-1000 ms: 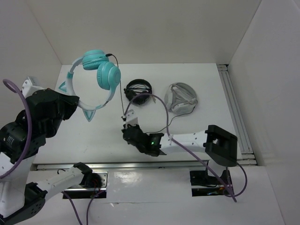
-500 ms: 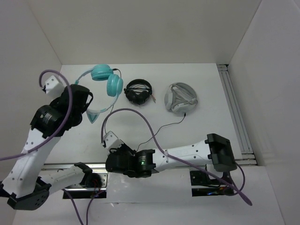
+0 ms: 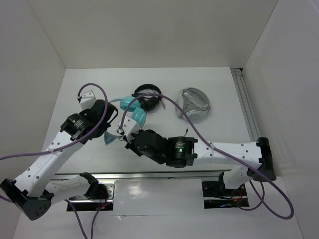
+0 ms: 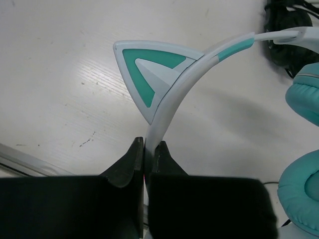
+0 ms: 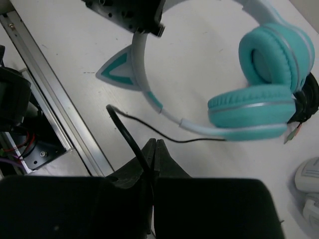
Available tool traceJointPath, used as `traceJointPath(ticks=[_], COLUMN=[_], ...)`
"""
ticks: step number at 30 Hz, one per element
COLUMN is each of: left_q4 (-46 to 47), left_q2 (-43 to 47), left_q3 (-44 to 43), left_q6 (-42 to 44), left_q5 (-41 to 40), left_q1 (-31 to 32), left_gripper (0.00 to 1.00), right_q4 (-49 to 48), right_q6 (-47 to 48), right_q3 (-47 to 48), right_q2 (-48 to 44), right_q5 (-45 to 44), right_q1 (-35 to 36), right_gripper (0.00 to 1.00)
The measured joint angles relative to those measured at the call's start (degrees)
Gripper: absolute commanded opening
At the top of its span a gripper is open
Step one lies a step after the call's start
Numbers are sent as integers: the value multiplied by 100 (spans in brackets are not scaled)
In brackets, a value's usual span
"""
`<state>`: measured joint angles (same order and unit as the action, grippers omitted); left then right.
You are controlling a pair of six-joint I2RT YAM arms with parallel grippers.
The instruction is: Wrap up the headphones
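Pinched shut with the left tool point(image 4: 148, 149) on the pale headband point(image 4: 172, 99) of the headphones point(image 3: 134, 112), just below one cat ear point(image 4: 147, 69). Closed tight with the right tool point(image 5: 154, 149) on the thin black cable point(image 5: 130, 142), with a loose bight standing up beside the fingers. Held well above the left part of the desk point(image 3: 224, 84), with the ear cups point(image 5: 249, 107) turned toward the smaller black headphones point(image 3: 148, 94). Judging by the slack, wrapping hardly begun, with no turn visible round the band. To do it well: hold the band steady and slightly tilted, lead the cable around it under light tension, and take up the bight first. Avoid tugging at the plug end, and steer clear of the black set and the grey-white headphones point(image 3: 192, 105) further right. Underneath, a white matt surface, faintly scuffed. Around it, plain white walls on three sides, a metal rail point(image 5: 50, 94) along the near edge and another down the right.
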<state>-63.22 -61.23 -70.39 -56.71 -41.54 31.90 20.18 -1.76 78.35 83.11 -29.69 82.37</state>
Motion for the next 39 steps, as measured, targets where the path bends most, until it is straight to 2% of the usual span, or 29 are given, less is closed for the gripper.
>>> traceJointPath(ticks=[8,16,21,31,39], left_q4=[844,922,898,487,498], left_q2=[509,518,540,723,815], left_q3=[446,372,291,332,332], left_q6=[1202,1991,2638,3147,3547], left_q5=[946,1408,1786,1941,2758], left_q1=[284,315,409,1276,1773], left_gripper=[0,0,0,0,0], right_q4=[127,448,916,1200,1045], right_q6=[295,339,494,1045,1320], right_q3=[85,203,706,1113,905], right_q2=[-17,-15,-7,4,-17], right_q5=[249,127,-369,-1775,-1257], right_q1=[-498,-802,-800,-809,-1104], right_gripper=[0,0,0,3,9])
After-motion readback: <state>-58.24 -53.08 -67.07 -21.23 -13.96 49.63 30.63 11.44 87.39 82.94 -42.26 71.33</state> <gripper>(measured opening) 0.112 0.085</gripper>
